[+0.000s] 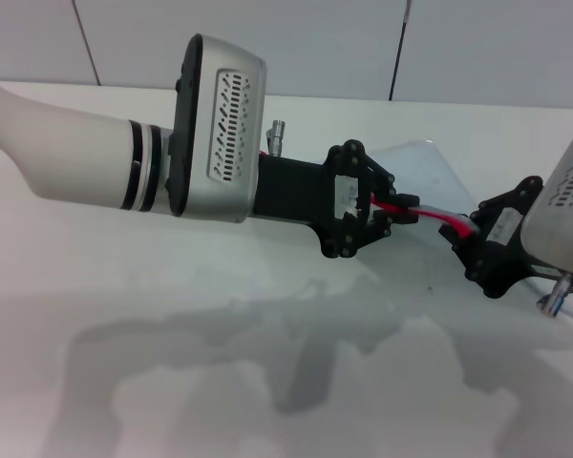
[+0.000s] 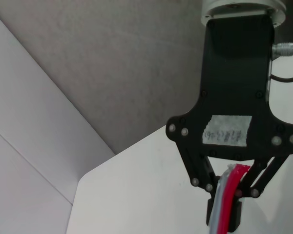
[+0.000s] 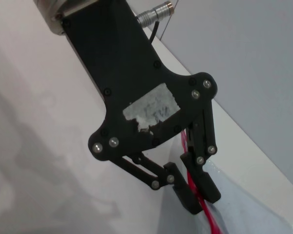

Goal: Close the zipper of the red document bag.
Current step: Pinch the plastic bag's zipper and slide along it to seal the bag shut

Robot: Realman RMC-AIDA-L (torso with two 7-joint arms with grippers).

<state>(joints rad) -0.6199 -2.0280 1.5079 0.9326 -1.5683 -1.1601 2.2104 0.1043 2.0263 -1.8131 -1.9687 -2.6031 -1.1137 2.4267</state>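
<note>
The red document bag is a translucent pale pouch lifted off the white table at the right. Its zipper is a thin red strip stretched between my two grippers. My left gripper is shut on the zipper's left part; the left wrist view shows the red zipper pinched in the left gripper. My right gripper is shut on the strip's right part. In the right wrist view the zipper runs between the right gripper fingertips, with the bag beyond. I cannot make out the slider.
The white table spreads in front of both arms, with their shadows on it. Its far edge meets a pale panelled wall. A cable connector sticks out by the right wrist.
</note>
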